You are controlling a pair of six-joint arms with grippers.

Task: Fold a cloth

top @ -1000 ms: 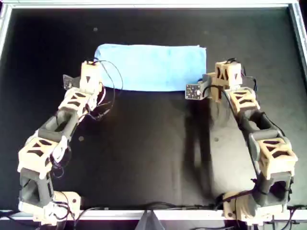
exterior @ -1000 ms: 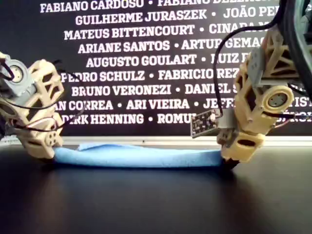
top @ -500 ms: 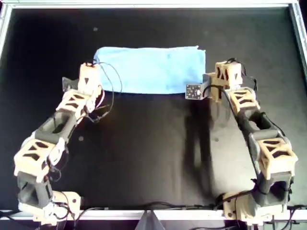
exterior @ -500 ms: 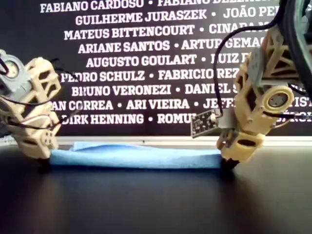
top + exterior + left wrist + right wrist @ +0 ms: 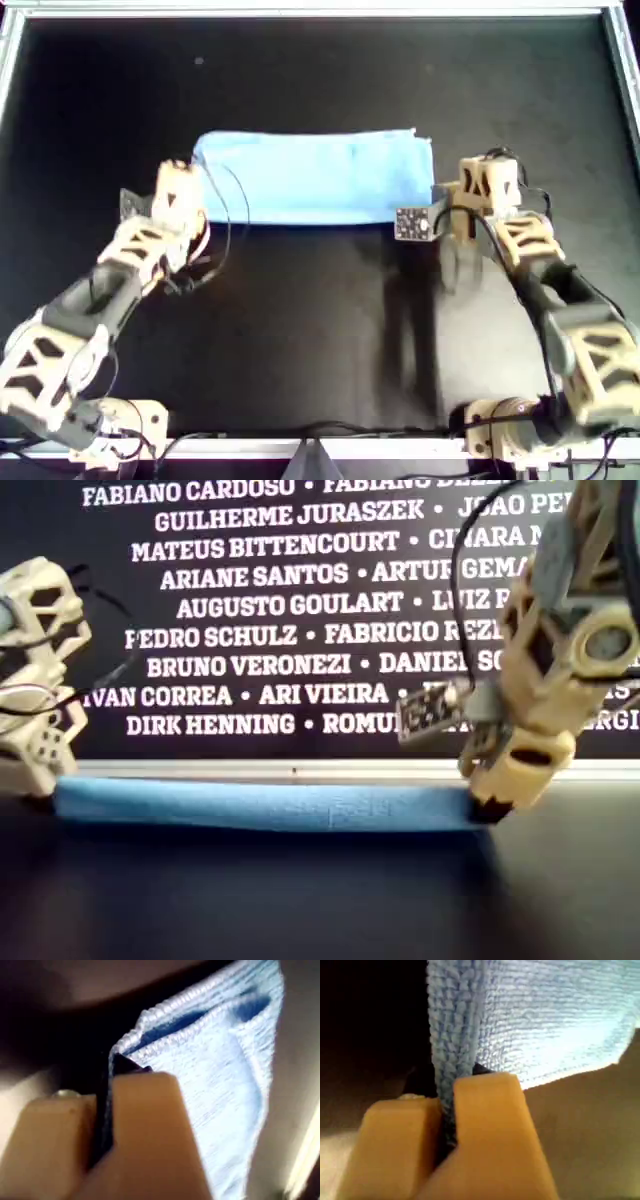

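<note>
The light blue cloth lies as a long folded strip across the far half of the black table, and in the exterior view the cloth stretches between both arms. My left gripper is shut on the cloth's near corner at the overhead view's left. Its jaws pinch the layered edge. My right gripper is shut on the near corner at the overhead view's right. There the cloth runs down between the tan fingers. Both grippers sit low, close to the table.
The black table is bounded by a metal frame on all sides. A small circuit board sticks out of the right arm toward the table's middle. A black banner with white names stands behind the table.
Both grippers have pulled back toward the table's near edge, keeping their hold. The cloth strip has slid with them and looks nearer and more stretched in the exterior view.
</note>
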